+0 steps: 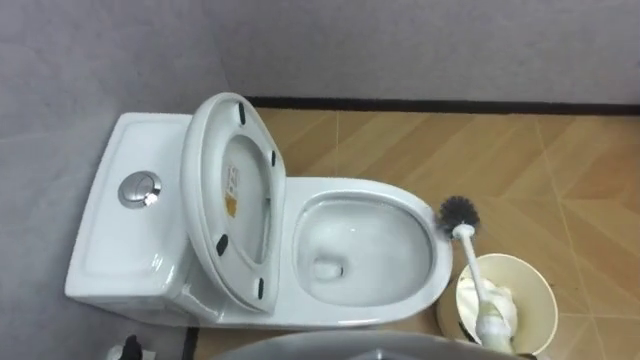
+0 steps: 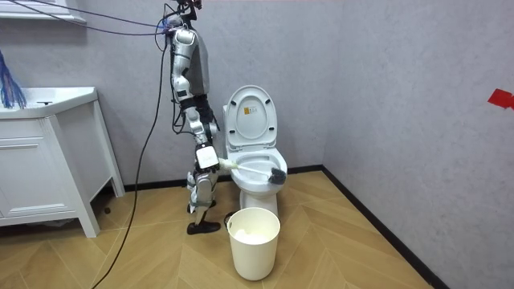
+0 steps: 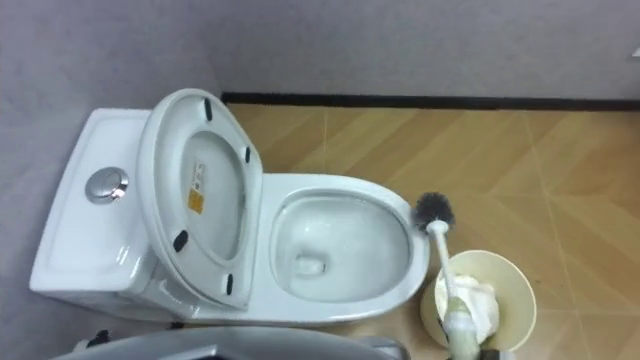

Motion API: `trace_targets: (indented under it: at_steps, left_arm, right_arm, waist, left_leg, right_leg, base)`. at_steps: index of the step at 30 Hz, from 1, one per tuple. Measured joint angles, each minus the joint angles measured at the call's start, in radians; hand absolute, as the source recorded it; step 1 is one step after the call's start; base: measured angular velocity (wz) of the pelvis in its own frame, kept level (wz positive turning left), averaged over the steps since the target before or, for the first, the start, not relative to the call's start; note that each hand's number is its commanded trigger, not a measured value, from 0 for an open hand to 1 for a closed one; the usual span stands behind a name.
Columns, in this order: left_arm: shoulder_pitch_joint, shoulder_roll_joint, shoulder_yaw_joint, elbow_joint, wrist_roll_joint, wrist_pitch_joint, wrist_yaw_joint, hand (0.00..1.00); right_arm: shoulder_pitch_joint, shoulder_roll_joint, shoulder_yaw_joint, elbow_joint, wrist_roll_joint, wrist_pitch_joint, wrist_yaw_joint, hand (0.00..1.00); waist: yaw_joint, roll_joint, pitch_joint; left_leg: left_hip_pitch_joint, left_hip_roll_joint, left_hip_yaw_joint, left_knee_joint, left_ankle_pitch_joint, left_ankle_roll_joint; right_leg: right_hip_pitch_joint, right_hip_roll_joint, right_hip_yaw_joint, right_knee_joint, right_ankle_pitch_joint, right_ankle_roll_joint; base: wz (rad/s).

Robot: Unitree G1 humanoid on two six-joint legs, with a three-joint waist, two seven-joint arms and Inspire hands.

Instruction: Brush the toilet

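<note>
We've got the brush point(image 1: 471, 258) sticking forward out of our right hand point(image 2: 208, 158), white handle, black bristle head just beside the bowl's front rim. The white toilet point(image 1: 345, 187) sits left of the hand, seat and lid raised.

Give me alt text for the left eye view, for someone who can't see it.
A white toilet seen from above, tank at the left, seat and lid raised, bowl open. A toilet brush with dark bristles is just outside the bowl's front rim, its white handle running down over a cream bucket on the wooden floor.
</note>
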Motion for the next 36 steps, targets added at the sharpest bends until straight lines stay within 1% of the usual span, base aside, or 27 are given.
trace_targets:
  at_steps: [1,3,5,6,7,8,11,12,15,17,20,23,24,28,31,34,36]
  left_arm:
    - [-0.006,-0.001,-0.006,0.007,-0.003,0.002,0.0,0.0]
    - [-0.012,-0.012,-0.012,0.015,-0.009,0.005,-0.001,0.0]
    - [-0.021,-0.014,-0.016,0.034,-0.009,0.005,-0.003,0.0]
    - [-0.028,-0.015,-0.021,0.041,-0.009,0.005,-0.003,0.0]
    - [-0.028,-0.015,-0.024,0.042,-0.009,0.005,-0.003,0.0]
    - [-0.026,-0.014,-0.034,0.043,-0.009,0.005,-0.003,0.0]
    - [-0.026,-0.014,-0.052,0.042,-0.007,0.012,-0.012,0.0]
    - [-0.025,-0.014,-0.052,0.042,-0.007,0.02,-0.024,0.0]
    - [-0.018,-0.014,-0.05,0.042,-0.006,0.028,-0.043,0.0]
    - [-0.014,-0.014,-0.049,0.042,-0.005,0.033,-0.043,0.0]
    - [-0.012,-0.014,-0.048,0.041,0.014,0.05,-0.049,0.0]
    - [-0.011,-0.014,-0.048,0.042,0.014,0.062,-0.063,0.0]
    - [-0.01,-0.015,-0.048,0.042,0.013,0.064,-0.069,0.0]
    - [0.0,-0.015,-0.048,0.042,0.013,0.065,-0.081,0.0]
    - [0.004,-0.015,-0.045,0.042,0.014,0.066,-0.091,0.0]
    - [0.019,-0.015,-0.033,0.042,0.013,0.077,-0.108,0.0]
    - [0.02,-0.015,-0.03,0.041,0.012,0.096,-0.113,0.0]
  right_arm:
    - [-0.002,0.001,0.0,0.006,0.015,0.004,-0.005,1.0]
    - [-0.004,0.005,-0.002,0.028,0.036,0.018,-0.015,1.0]
    - [-0.01,0.009,-0.003,0.057,0.044,0.023,-0.015,1.0]
    - [-0.013,0.012,-0.003,0.069,0.05,0.028,-0.015,0.9]
    - [-0.015,0.012,-0.003,0.074,0.053,0.031,-0.015,0.58]
    - [-0.021,0.012,-0.01,0.087,0.063,0.036,-0.015,0.0]
    - [-0.022,0.012,-0.022,0.092,0.135,0.046,-0.018,0.0]
    - [-0.022,0.012,-0.022,0.092,0.16,0.054,-0.02,0.0]
    - [-0.025,0.012,-0.04,0.119,0.235,0.058,-0.021,0.0]
    - [-0.028,0.012,-0.042,0.124,0.271,0.067,-0.021,0.0]
    - [-0.03,0.012,-0.061,0.137,0.292,0.08,-0.021,0.0]
    - [-0.044,0.012,-0.06,0.167,0.304,0.091,-0.015,0.0]
    - [-0.052,0.012,-0.06,0.168,0.31,0.099,-0.01,0.0]
    - [-0.061,0.011,-0.061,0.174,0.335,0.1,-0.004,0.0]
    - [-0.064,0.011,-0.067,0.176,0.352,0.099,0.007,0.0]
    - [-0.069,0.008,-0.068,0.186,0.352,0.108,0.043,0.0]
    - [-0.076,0.007,-0.065,0.204,0.35,0.122,0.085,0.0]
  waist:
    - [-0.001,0.0,-0.0009]
    - [-0.016,-0.001,-0.001]
    - [-0.017,-0.002,-0.0012]
    - [-0.017,-0.001,-0.0011]
    - [-0.017,0.0,-0.0011]
    - [-0.019,0.003,-0.0007]
    - [-0.021,0.005,-0.0007]
    - [-0.022,0.005,-0.0007]
    - [-0.023,0.007,-0.0014]
    - [-0.022,0.01,-0.0014]
    - [-0.023,0.011,-0.0019]
    - [-0.019,0.012,-0.0015]
    - [-0.017,0.013,-0.001]
    - [-0.018,0.012,-0.0008]
    - [-0.019,0.008,-0.0001]
    - [-0.016,0.008,-0.0002]
    - [-0.017,0.005,-0.0005]
  left_leg:
    - [0.0,0.0,0.001,0.001,0.0,0.0]
    - [0.0,-0.001,0.003,0.003,0.0,0.0]
    - [0.002,-0.001,0.011,0.004,0.0,0.0]
    - [0.003,0.0,0.015,0.004,0.0,0.0]
    - [0.005,0.0,0.016,0.004,0.0,0.0]
    - [0.007,0.0,0.016,0.004,0.0,0.0]
    - [0.006,0.0,0.016,0.004,0.0,0.0]
    - [0.006,0.0,0.015,0.004,-0.001,0.001]
    - [0.009,0.001,0.013,0.003,-0.006,0.002]
    - [0.01,0.002,0.011,0.003,-0.01,0.004]
    - [0.01,0.0,0.0,0.004,-0.011,0.005]
    - [0.019,0.0,0.0,0.003,-0.013,0.006]
    - [0.02,0.0,0.0,0.003,-0.013,0.006]
    - [0.021,0.0,-0.001,0.003,-0.014,0.006]
    - [0.022,-0.002,-0.015,0.003,-0.014,0.006]
    - [0.024,-0.003,-0.022,0.004,-0.014,0.006]
    - [0.022,-0.004,-0.029,0.004,-0.013,0.006]
  right_leg:
    - [0.0,0.0,0.002,-0.001,0.002,0.0]
    - [0.0,-0.001,0.004,-0.001,0.003,0.001]
    - [0.0,-0.001,0.007,-0.001,0.003,0.001]
    - [0.0,0.0,0.013,-0.001,0.004,0.001]
    - [0.0,0.001,0.016,-0.001,0.004,0.0]
    - [0.001,0.001,0.02,-0.002,0.004,0.0]
    - [0.001,0.002,0.024,-0.002,0.004,0.002]
    - [0.001,0.002,0.024,-0.002,0.004,0.002]
    - [0.011,0.004,0.022,-0.006,0.006,0.004]
    - [0.014,0.005,0.019,-0.008,0.007,0.006]
    - [0.021,0.003,0.011,-0.018,0.01,0.009]
    - [0.032,0.003,0.011,-0.018,0.01,0.009]
    - [0.032,0.003,0.011,-0.018,0.01,0.009]
    - [0.033,0.004,0.013,-0.018,0.01,0.009]
    - [0.042,0.002,0.002,-0.02,0.01,0.009]
    - [0.045,0.001,-0.004,-0.022,0.009,0.008]
    - [0.045,0.0,-0.008,-0.022,0.007,0.008]
  base:
    - [-0.22]
    - [-0.03]
    - [-0.04]
    - [-0.11]
    - [-0.12]
    - [-0.07]
    - [0.0]
    - [0.0]
    - [0.04]
    - [0.02]
    - [0.07]
    - [0.02]
    - [0.0]
    - [0.0]
    - [0.12]
    - [0.07]
    - [0.07]
